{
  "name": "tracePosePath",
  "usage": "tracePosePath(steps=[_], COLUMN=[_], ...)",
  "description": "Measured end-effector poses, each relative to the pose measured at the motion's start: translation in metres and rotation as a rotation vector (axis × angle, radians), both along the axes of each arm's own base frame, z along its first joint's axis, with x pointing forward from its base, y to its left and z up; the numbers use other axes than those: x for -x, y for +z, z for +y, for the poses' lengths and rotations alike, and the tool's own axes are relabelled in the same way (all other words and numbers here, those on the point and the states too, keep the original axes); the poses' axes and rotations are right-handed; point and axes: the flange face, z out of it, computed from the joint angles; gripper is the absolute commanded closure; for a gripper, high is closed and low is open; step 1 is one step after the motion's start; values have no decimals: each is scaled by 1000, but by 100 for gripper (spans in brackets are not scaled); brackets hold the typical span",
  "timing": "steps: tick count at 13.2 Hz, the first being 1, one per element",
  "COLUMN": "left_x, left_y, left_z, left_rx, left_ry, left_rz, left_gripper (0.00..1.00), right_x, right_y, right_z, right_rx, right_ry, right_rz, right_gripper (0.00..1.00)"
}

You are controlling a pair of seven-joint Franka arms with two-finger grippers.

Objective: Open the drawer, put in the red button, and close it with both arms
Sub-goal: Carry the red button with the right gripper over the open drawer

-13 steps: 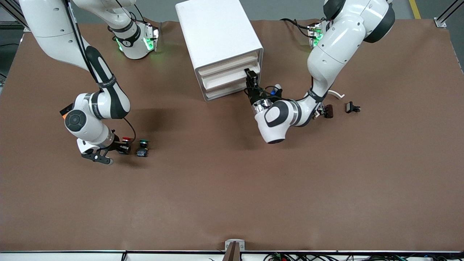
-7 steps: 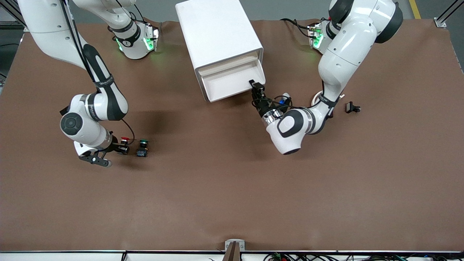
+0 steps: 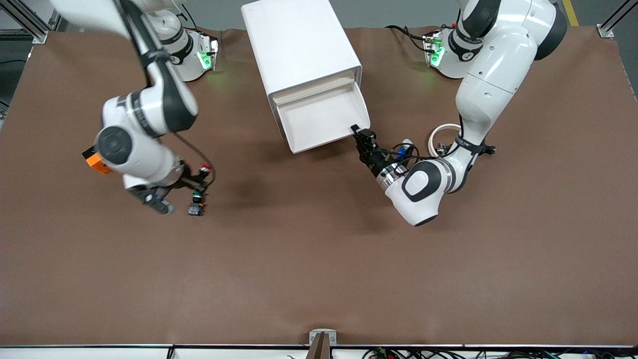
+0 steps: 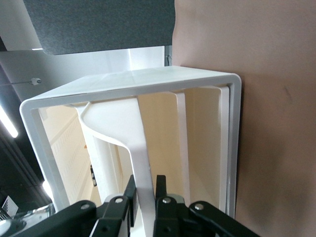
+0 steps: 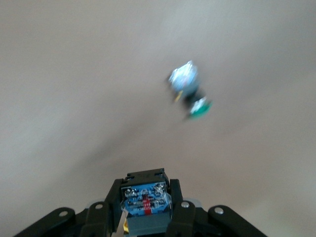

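Right gripper (image 5: 145, 210) grips red button (image 5: 144, 200) — left gripper (image 4: 144, 197) pinches drawer (image 3: 319, 117)

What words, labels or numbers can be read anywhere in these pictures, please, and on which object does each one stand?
None can be read.
The black band on the right arm: light lettering, too small to read.
The red button in the right gripper: markings on its blue body, blurred.
The white drawer cabinet: no text visible.

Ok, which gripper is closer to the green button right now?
Right. The right gripper, shut on the red button, is lifted just above the green button. The left gripper is up at the open drawer, fingers clamped on its front edge.
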Motion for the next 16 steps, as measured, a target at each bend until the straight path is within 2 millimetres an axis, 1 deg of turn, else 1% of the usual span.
tracePosePath(steps=[2, 3, 4, 5, 6, 7, 9, 10, 11, 12, 13, 16], left_x=[-6, -8, -8, -9, -11, -12, -14, -14, -14, -15, -15, -17], left_y=[4, 5, 5, 5, 5, 5, 5, 5, 5, 5, 5, 4], left_z=[2, 2, 3, 4, 6, 8, 11, 11, 11, 11, 11, 11], left_rx=[4, 4, 3, 2, 2, 1, 0, 0, 0, 0, 0, -3], left_ry=[9, 11, 12, 15, 20, 25, 31, 32, 32, 32, 33, 41], left_rz=[-15, -17, -18, -20, -21, -23, -25, -25, -25, -25, -27, -37], left_gripper=[82, 82, 82, 82, 82, 81, 75, 60, 31, 6, 0, 0], right_x=[35, 53, 68, 82, 94, 106, 129, 138, 144, 148, 150, 157], right_y=[18, 27, 36, 46, 52, 55, 49, 44, 38, 33, 30, 18], right_z=[81, 116, 146, 170, 189, 205, 232, 242, 250, 256, 260, 270], right_rx=[4, 3, -3, -11, -18, -20, -11, -5, -3, 1, 6, 38], right_ry=[-86, -120, -150, -174, -192, -206, -216, -219, -222, -228, -232, -249], right_rz=[-15, -25, -36, -46, -52, -53, -44, -39, -37, -35, -35, -60], right_gripper=[100, 100, 100, 100, 100, 100, 100, 100, 100, 100, 100, 100])
